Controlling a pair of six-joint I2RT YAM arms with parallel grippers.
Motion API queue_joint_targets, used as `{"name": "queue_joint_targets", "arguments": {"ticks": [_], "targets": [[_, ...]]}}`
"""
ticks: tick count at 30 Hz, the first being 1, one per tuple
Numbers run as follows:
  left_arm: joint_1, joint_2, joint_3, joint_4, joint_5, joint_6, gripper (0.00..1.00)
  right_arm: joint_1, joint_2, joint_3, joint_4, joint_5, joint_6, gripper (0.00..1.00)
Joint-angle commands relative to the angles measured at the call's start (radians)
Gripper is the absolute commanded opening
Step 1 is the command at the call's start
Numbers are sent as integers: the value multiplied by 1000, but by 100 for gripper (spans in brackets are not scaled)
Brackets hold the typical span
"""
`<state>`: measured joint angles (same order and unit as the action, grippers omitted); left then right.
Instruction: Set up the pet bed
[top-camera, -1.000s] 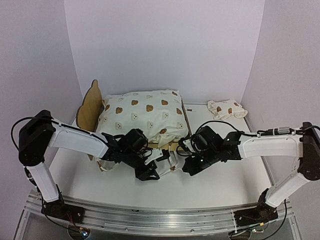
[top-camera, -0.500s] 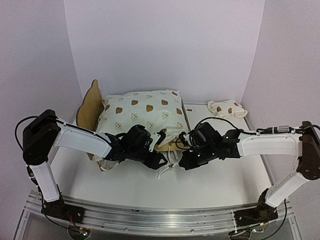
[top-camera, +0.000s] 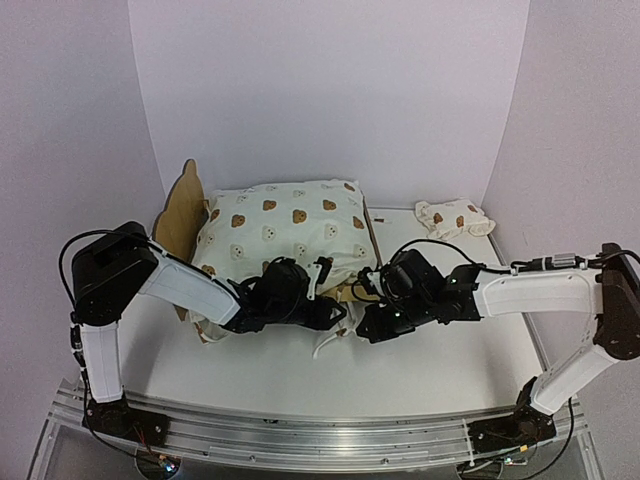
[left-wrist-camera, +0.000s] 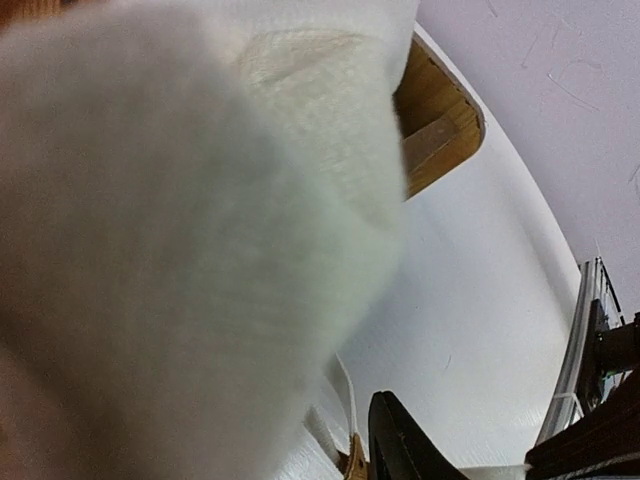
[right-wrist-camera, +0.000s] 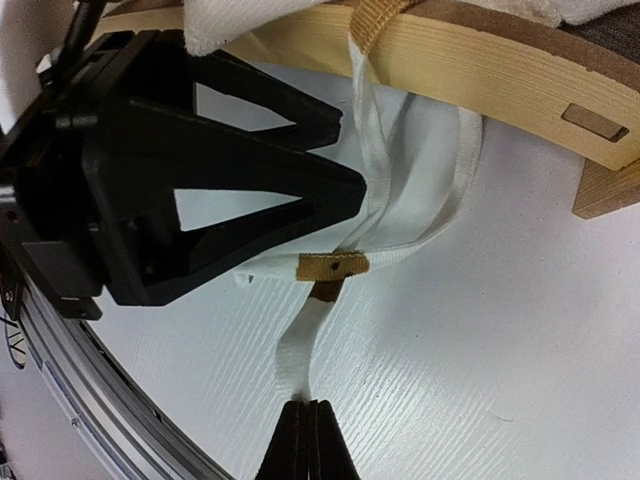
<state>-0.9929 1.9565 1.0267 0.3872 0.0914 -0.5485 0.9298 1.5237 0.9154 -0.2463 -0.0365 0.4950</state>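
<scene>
Beside the curved plywood pet bed (right-wrist-camera: 480, 70), right claw (right-wrist-camera: 303, 408) seemingly pinches flat strap (right-wrist-camera: 295, 355).

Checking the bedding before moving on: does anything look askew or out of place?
Yes. The cushion sits bulging and crooked on the pet bed, spilling over its near rail; a white strap trails onto the table. The small pillow lies apart at far right.

open: table (top-camera: 450, 365) front-right | blocked: pet bed (top-camera: 285, 220), strap (right-wrist-camera: 300, 350) centre, pillow (top-camera: 455, 218) far right
</scene>
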Motion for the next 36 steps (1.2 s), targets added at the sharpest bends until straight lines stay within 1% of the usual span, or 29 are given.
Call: {"name": "queue_joint_targets", "arguments": {"ticks": [1,4,11,14,19,23,27,29,33,36], "targets": [[11,48,23,91,-12,-44,41,-1,10,3,24,-32,-6,0],[11,75,39,112,-11,-51,33,-2,12,1,25,-39,-11,0],[16,81,42,122,13,-32,1,-24,11,-2,25,-44,11,0],[17,38,20,100,35,-13,0,-59,25,22,25,-33,18,0],[16,-97,-54,46,93,124,0,-102,126,114,45,2,-49,0],[16,-158,-116,51,119,252,0,-115,217,187,90,-72,-93,0],[16,-180,-170,69,129,294,0,-118,263,246,122,-112,-124,0],[16,-186,-179,77,148,311,0,-126,282,248,161,-132,-121,0],[16,-181,-178,97,157,374,0,-133,327,225,319,-232,-101,0],[17,-184,-174,107,142,451,0,-135,371,217,359,-255,-79,0]]}}
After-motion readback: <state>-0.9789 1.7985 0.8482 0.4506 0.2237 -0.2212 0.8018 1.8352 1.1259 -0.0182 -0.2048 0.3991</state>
